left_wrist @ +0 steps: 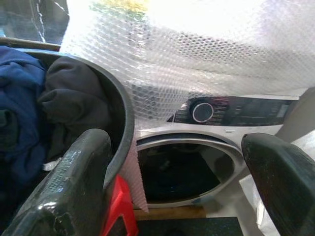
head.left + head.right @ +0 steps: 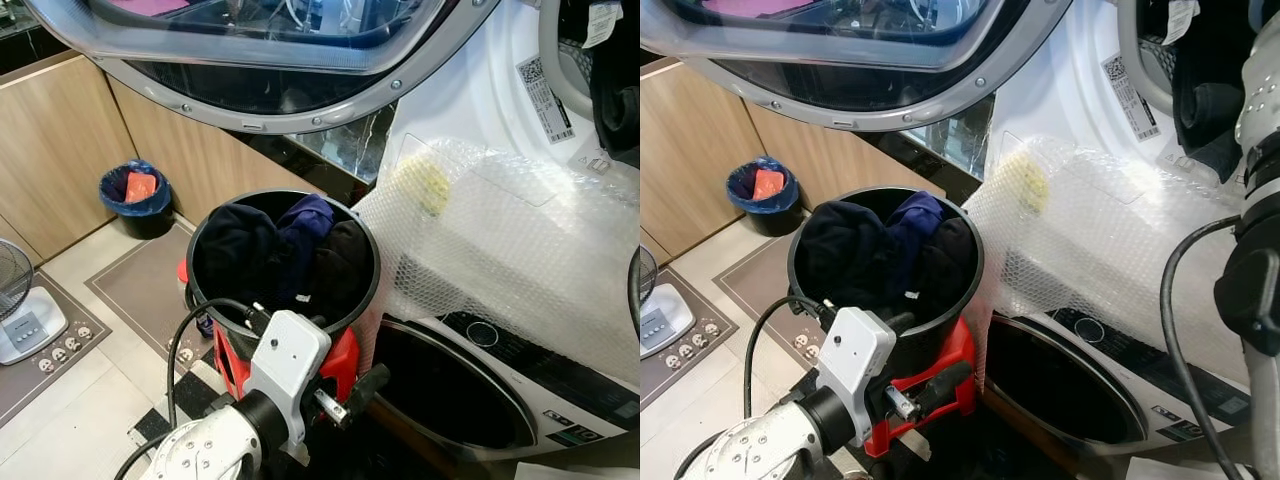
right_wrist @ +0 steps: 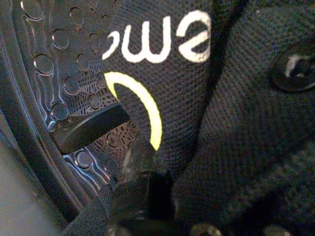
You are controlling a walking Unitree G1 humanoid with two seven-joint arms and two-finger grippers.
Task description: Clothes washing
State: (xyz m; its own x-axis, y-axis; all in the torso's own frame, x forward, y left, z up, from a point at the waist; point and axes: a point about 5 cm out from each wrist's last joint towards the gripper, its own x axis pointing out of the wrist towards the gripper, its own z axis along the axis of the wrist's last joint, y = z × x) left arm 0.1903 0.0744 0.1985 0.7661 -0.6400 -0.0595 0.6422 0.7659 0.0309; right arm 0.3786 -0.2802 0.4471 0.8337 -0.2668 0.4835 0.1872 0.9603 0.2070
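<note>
Left eye view looks down on a black bucket [image 2: 283, 262] packed with dark clothes [image 2: 275, 250]: black pieces at the left and right, a navy one between them. The bucket stands on a red frame [image 2: 340, 365] near the robot, just left of a front-loading washer [image 2: 480, 390] whose top is wrapped in bubble wrap [image 2: 500, 250]. A big round open door [image 2: 270, 70] spans the far side above the bucket. On the floor at far left a blue-lined bin [image 2: 135, 195] sits against wood panels, and a fan stands on a mat.

The left pincer [image 1: 182, 187] hangs beside the bucket's near right rim, its fingers [image 1: 74, 182] set wide with nothing between them. The left wrist view shows from closer up the washer's round dial [image 1: 202, 111] on a dark panel, and the lower porthole seen straight on, dark inside.

The right arm [image 2: 1260, 250] reaches up at far right toward the upper drum opening. The right wrist view alone shows inside that drum: a dimpled metal wall [image 3: 59, 73] and black knit fabric [image 3: 221, 123] with white letters and a yellow arc, pressed close to the camera. One finger [image 3: 140, 191] of the right pincer [image 3: 162, 206] lies against the cloth; I cannot tell whether that pincer is wide or closed.
</note>
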